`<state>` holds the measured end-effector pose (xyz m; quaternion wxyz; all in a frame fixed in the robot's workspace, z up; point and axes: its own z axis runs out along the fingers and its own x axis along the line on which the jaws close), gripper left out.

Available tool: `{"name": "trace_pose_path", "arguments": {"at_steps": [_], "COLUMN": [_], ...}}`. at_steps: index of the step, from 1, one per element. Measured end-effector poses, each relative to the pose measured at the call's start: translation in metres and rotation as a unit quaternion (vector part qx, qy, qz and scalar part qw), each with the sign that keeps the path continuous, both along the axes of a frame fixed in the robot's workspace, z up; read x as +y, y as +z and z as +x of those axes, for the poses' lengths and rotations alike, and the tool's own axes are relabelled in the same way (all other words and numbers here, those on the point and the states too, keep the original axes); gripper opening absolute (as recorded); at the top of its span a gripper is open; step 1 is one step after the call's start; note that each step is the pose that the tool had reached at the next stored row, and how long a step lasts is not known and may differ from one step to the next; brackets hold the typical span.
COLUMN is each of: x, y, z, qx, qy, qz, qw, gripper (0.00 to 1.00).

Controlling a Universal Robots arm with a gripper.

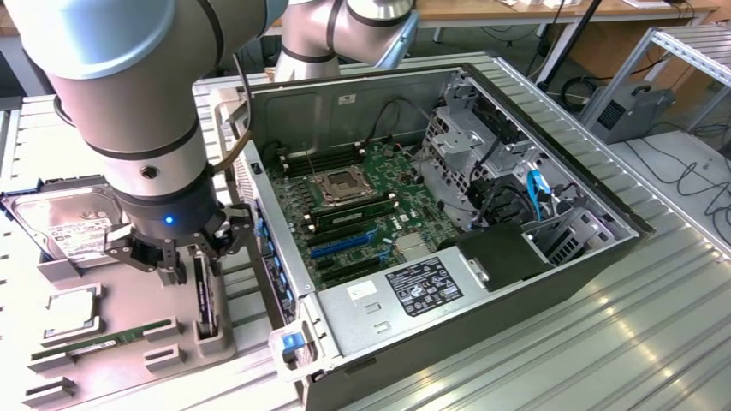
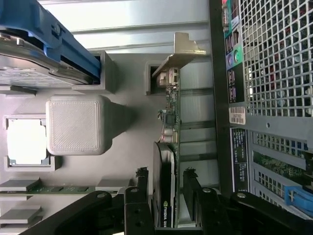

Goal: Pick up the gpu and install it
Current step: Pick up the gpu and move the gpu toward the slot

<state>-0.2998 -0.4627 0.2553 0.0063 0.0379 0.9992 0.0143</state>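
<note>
Gripper (image 1: 192, 267) low over the grey tray (image 1: 126, 291), jaws partly open, holding nothing

Gpu (image 1: 205, 304) stands on edge in a tray slot, at 9 o'clock of the computer case (image 1: 377, 318) in the exterior view, just beside its wall

Wrist view: fingers (image 2: 141, 188) straddle the gpu (image 2: 168, 147), one on each side with a gap showing either side, gripper (image 2: 165, 188) not clamped

Silver bracket (image 2: 183, 51) on the card's far end from the gripper

Hard drive (image 1: 68, 227) at 11 o'clock of the gpu, processor (image 1: 71, 310) at 9, RAM stick (image 1: 98, 345) at 8

Case lies open, motherboard (image 1: 354, 214) exposed
</note>
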Motion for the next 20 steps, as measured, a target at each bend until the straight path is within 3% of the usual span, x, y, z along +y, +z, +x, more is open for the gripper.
{"name": "trace_pose_path", "arguments": {"at_steps": [6,15,18,19,20], "x": [0.0053,0.0065,0.0065,0.0065,0.0065], "y": [-0.0055,-0.0087,-0.0087,-0.0087,-0.0087], "z": [0.0000,0.0000,0.0000,0.0000,0.0000], "qx": [0.0018,0.0025,0.0025,0.0025,0.0025], "qy": [0.000,0.000,0.000,0.000,0.000], "qz": [0.0000,0.0000,-0.0001,-0.0001,-0.0001], "qw": [1.0000,1.0000,1.0000,1.0000,1.0000], "gripper": [0.42,0.42,0.34,0.26,0.26]}}
